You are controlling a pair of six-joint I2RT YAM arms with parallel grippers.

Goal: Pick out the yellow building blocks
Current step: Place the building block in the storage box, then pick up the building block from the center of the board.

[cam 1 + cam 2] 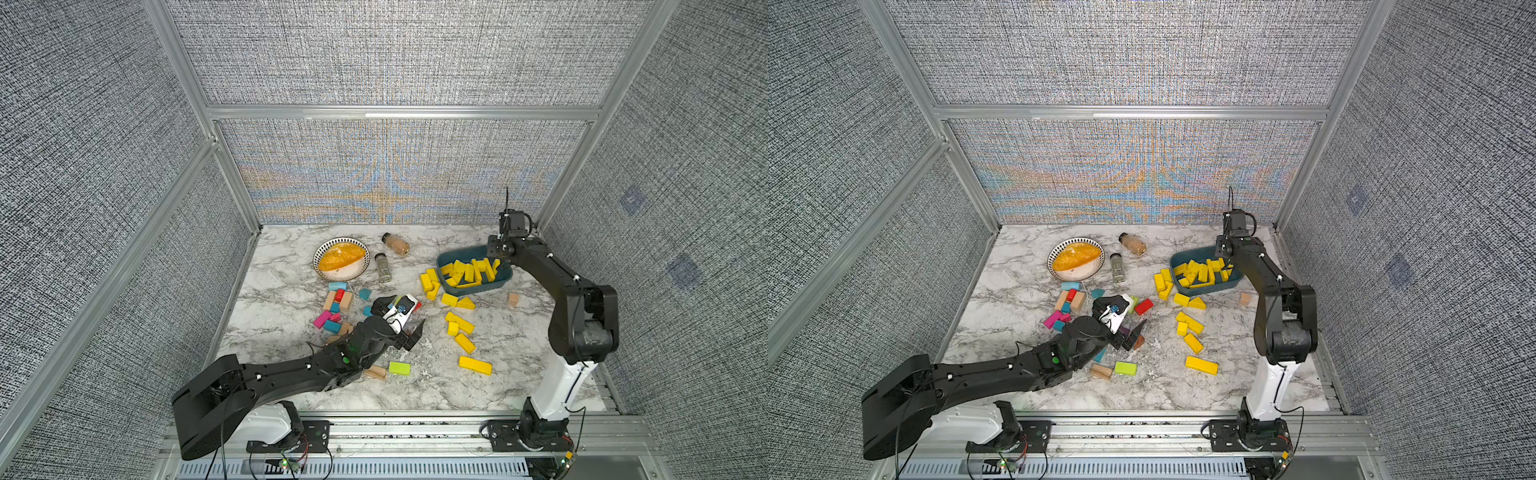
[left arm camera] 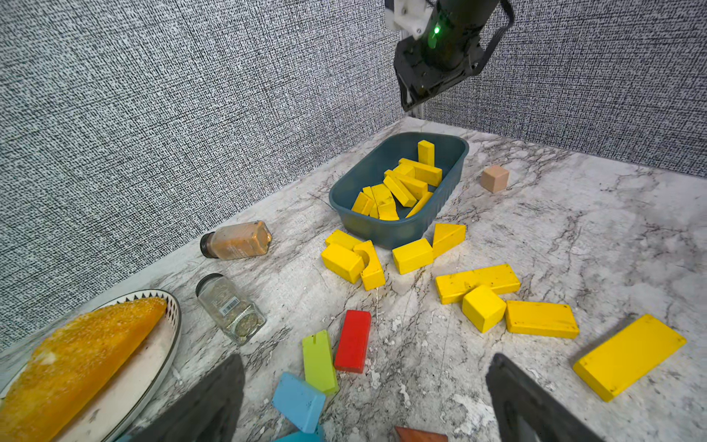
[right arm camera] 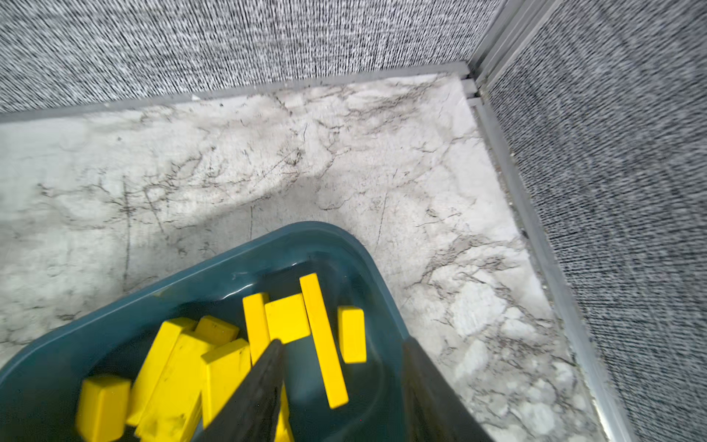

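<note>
I could read no brand or writing anywhere; the only print was a barcode label on the clear spice jar (image 2: 230, 308), too small to make out.

From my station, the marble table (image 1: 415, 390) carried the most clutter on its left half. The plate (image 1: 341, 258) with its orange loaf sat toward the back, with the clear jar and a tan-filled spice jar (image 1: 396, 244) lying on their sides beside it. The teal bin (image 1: 473, 269) stood toward the back right.

The yellow building blocks (image 2: 478, 284) lay in two groups: many piled inside the bin, the rest scattered on the table just in front of it and trailing toward the front edge. A lone tan cube (image 1: 513, 299) sat apart, to the right of them.

Mixed blocks crowded the space under the left arm: a red block (image 2: 352, 341), a lime-green block (image 2: 320, 361) and a blue block (image 2: 299, 401) touching one another, between my left gripper (image 2: 363, 402) and the yellow ones. Its jaws stood wide apart and empty, low over the table, with the nearest flat yellow bar just beyond one finger.

The right gripper (image 3: 340, 386) hung over the bin, jaws parted, gripping nothing, yellow blocks lying loose in the bin below them.
</note>
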